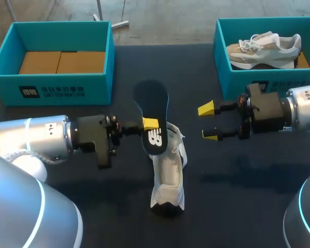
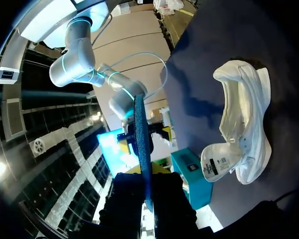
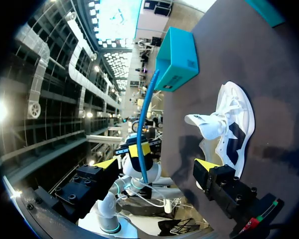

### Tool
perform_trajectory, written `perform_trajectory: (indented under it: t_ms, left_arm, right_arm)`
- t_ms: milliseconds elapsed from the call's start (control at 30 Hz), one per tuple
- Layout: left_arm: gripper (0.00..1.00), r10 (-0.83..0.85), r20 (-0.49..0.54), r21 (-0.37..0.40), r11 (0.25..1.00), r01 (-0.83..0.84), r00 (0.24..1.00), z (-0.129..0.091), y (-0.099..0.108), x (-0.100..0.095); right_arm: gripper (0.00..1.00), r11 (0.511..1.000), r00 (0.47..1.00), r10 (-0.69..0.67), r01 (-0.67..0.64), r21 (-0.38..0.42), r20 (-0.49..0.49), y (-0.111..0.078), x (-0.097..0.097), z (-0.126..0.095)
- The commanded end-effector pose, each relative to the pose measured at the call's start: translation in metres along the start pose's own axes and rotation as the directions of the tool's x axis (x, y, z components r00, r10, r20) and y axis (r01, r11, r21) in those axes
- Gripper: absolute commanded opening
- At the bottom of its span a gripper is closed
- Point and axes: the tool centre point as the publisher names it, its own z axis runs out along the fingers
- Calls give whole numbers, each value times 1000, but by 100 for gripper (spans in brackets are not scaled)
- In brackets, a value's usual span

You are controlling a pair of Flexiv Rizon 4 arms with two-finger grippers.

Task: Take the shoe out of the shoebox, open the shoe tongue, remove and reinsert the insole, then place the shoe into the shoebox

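Left arm is sticking out flat from the left, its hand (image 1: 150,124) pinching the dark insole (image 1: 153,114) and holding it flat close to the far end of the white shoe (image 1: 169,175). The shoe is lying on the table (image 1: 237,196), middle-near, tongue flopping open. Right hand (image 1: 209,122) is hovering just right of the insole, fingers spread wide, gripping nothing. The left wrist view is only showing the insole edge-on as a thin blue strip, while the head view is showing its logo face. Another shoe (image 1: 266,49) is sitting in the far-right shoebox (image 1: 222,62).
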Motion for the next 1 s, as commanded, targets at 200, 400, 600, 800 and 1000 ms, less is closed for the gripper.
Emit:
perform_trajectory:
  t_ms: [200, 400, 600, 800, 1000]
  left_arm:
    - [0, 15, 2, 14, 1000, -15, 1000, 5, -7, -1]
    - [0, 10, -8, 22, 1000, -9, 1000, 5, -8, -2]
    - [0, 10, -8, 22, 1000, -9, 1000, 5, -8, -2]
    - [0, 10, -8, 22, 1000, -9, 1000, 5, -8, -2]
    - [0, 10, -8, 22, 1000, -9, 1000, 5, -8, -2]
  right_arm:
    - [100, 1000, 1000, 0, 0, -3, 3, -1, 0, 1]
    - [100, 1000, 1000, -6, 6, 2, 2, 1, 3, 2]
    - [100, 999, 999, -34, 34, -1, -2, 8, 10, 7]
    - [100, 999, 1000, -25, 25, 28, -6, 25, 8, 22]
    - [100, 998, 999, -33, 33, 55, -8, 39, 8, 35]
